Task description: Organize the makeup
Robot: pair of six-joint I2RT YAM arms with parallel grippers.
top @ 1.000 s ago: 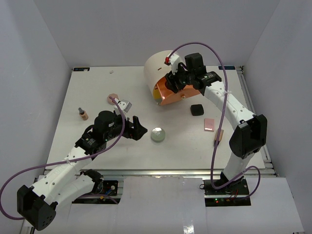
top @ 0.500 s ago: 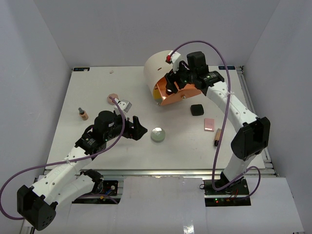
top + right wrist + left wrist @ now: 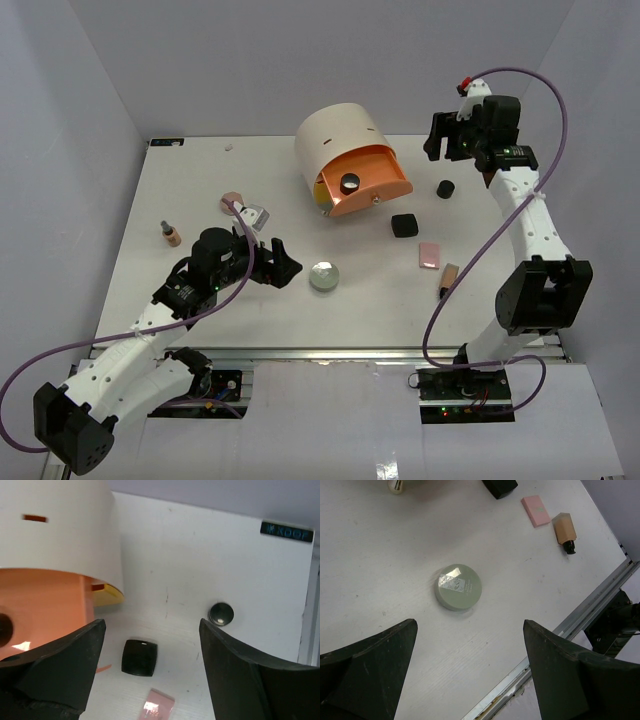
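The silver-white round compact (image 3: pixel 323 275) (image 3: pixel 458 586) lies just ahead of my open left gripper (image 3: pixel 288 262) (image 3: pixel 470 625), apart from its fingers. My right gripper (image 3: pixel 437 138) (image 3: pixel 151 625) hangs open and holds nothing, high over the back right. Below it sit a black round jar (image 3: pixel 445 188) (image 3: pixel 221 613), the black square case (image 3: pixel 403 225) (image 3: pixel 139 657) and the pink flat palette (image 3: pixel 430 254) (image 3: pixel 160 705). Another black jar (image 3: pixel 349 184) rests in the drum's orange drawer (image 3: pixel 372 185) (image 3: pixel 40 605). One tan tube (image 3: pixel 447 279) (image 3: pixel 564 529) lies at the right, another (image 3: pixel 171 234) at the left beside a pink disc (image 3: pixel 232 200).
The big cream drum (image 3: pixel 338 145) (image 3: pixel 60 525) stands at the back centre with its orange drawer pulled out and a yellow drawer edge (image 3: pixel 107 596) showing beneath. The table's metal front rail (image 3: pixel 580 617) runs in front of the compact.
My right gripper has pulled out of the orange drawer, risen up and to the right, and opened wider. A black jar now shows in the drawer. The left arm has barely moved.
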